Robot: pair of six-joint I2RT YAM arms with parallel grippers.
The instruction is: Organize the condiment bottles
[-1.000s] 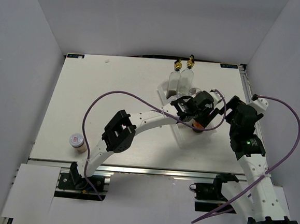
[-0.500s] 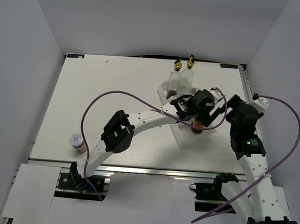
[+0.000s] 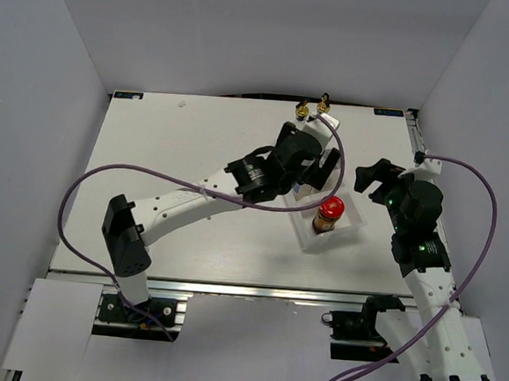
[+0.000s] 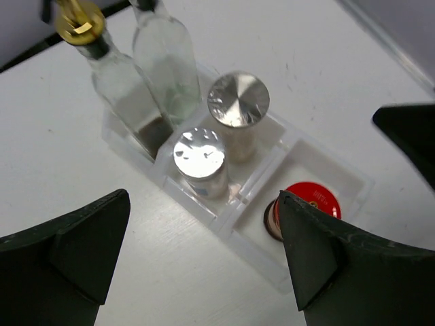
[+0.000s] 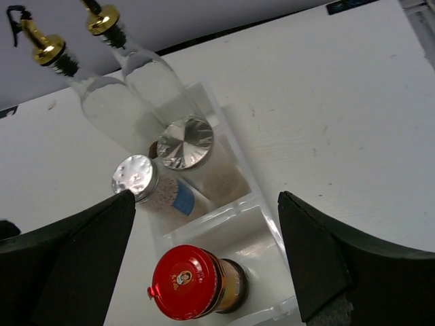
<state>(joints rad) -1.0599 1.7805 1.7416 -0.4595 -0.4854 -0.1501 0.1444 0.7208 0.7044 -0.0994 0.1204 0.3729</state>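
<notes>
Condiment bottles, five that I can see, all stand in the white three-compartment plastic tray (image 4: 326,166), right of centre on the white bench (image 3: 180,132).

Working across from my left, the left arm's jaws hang above the tray. They are spread wide with nothing between them, and the left wrist view shows the middle compartment in the gap.

In the tray's far-left compartment stand two tall clear glass bottles with gold spouts (image 4: 121,87) (image 4: 166,60), side by side and very close; I cannot tell whether they touch. The middle compartment holds two white cylinders with silver lids (image 4: 199,155) (image 4: 238,100), also close together. The near-right compartment holds a brown jar with a red cap (image 3: 330,211), cap up and alone, with bare tray floor beside it.

Further right, the right arm's jaws hover just off the tray's right side. They are parted wide too and grip nothing.
</notes>
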